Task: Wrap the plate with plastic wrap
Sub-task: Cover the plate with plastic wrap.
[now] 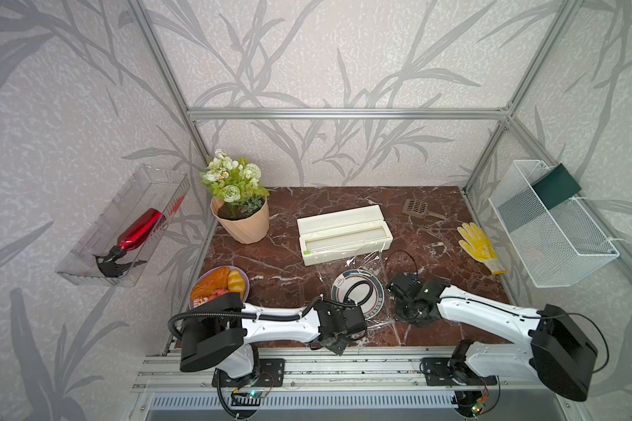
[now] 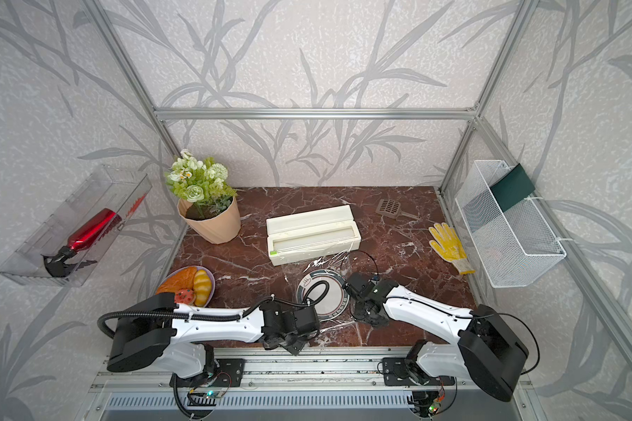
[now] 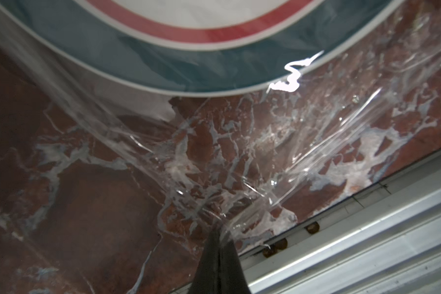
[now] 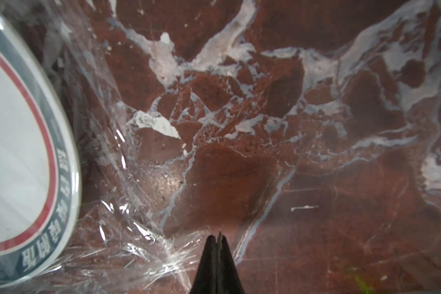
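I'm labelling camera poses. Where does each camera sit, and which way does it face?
Both top views: high above the robot's side, looking down at the marble table; left arm and right arm show.
Left wrist: low over the table, facing the plate under plastic wrap; the shut left claw pinches it.
Right wrist: low, facing across marble, plate alongside; the shut right claw meets bunched wrap.
Shared: all views show the plate.

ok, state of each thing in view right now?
plate, flat on table, under wrap
wrap, draped over plate, crinkled
box, lid open
left hand, shut on wrap
right hand, shut on wrap
glove, lying flat
spray bottle, lying in wall tray
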Controlling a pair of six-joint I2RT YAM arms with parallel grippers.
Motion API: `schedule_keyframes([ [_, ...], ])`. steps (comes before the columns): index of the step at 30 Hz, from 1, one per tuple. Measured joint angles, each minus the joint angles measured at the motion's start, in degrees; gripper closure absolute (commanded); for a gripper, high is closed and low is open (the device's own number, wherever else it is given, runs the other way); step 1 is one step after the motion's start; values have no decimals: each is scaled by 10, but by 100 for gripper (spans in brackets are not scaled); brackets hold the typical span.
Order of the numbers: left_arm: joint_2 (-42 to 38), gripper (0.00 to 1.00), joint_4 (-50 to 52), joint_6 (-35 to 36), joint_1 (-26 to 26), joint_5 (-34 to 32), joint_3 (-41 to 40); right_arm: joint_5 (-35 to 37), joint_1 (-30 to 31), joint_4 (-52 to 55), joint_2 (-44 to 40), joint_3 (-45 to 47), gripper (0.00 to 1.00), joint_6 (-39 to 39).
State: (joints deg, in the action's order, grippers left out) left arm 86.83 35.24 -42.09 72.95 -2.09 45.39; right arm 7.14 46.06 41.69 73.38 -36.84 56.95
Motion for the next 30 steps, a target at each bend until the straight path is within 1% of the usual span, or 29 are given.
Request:
schedule_keyframes([
  [5,6,100,0,-1,-15,-19,0,5,-10,-33,46,-1,100,-8],
  [12,18,100,0,0,-45,-41,7,8,-35,-61,81,-24,100,-26],
  [18,34,100,0,6,-70,-56,22,2,-64,-96,99,-37,100,-57],
  [22,43,100,0,14,-81,-66,30,-9,-76,-127,104,-38,100,-81],
  [28,48,100,2,27,-90,-82,32,-49,-97,-184,110,-38,100,-116],
  [29,48,98,2,29,-91,-84,32,-53,-99,-190,110,-38,98,-120],
  [30,48,95,2,30,-92,-85,32,-57,-101,-194,111,-38,94,-124],
])
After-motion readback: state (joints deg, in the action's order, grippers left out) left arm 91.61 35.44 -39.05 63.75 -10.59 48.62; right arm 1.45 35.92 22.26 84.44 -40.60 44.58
